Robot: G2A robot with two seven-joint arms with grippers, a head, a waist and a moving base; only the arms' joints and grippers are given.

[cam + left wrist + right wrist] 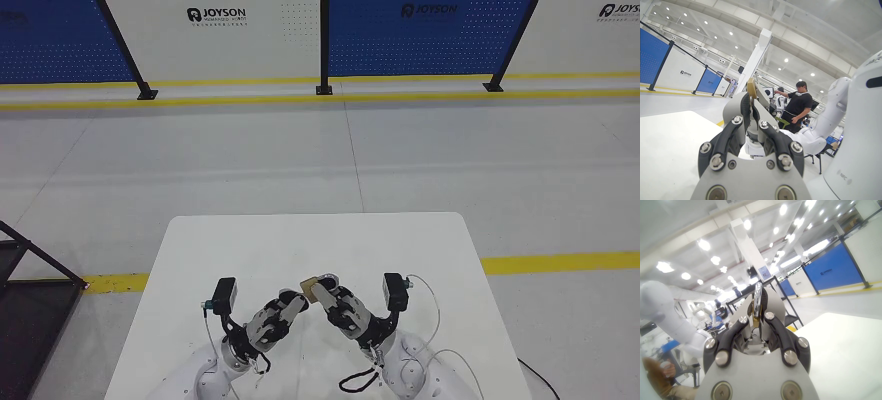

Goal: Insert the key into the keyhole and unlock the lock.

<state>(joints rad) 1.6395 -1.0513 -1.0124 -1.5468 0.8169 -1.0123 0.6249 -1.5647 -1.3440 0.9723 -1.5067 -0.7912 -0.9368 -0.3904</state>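
Both grippers meet low in the middle of the top view, with loads of bare table [300, 240] above and to either side. Right gripper [760, 298] is clamped tight on the lock [756, 308], shackle sticking out. Left gripper [751, 100] is closing on the key [751, 97], mostly hidden by its pads, right at the lock. Black rack [30, 290] sits off the table's left edge; barriers [420, 35] stand well apart up top

Between the left gripper [298, 299] and the right gripper [323, 291] the lock [311, 284] fills the gap; ahead and to either side we find bare table [320, 240].
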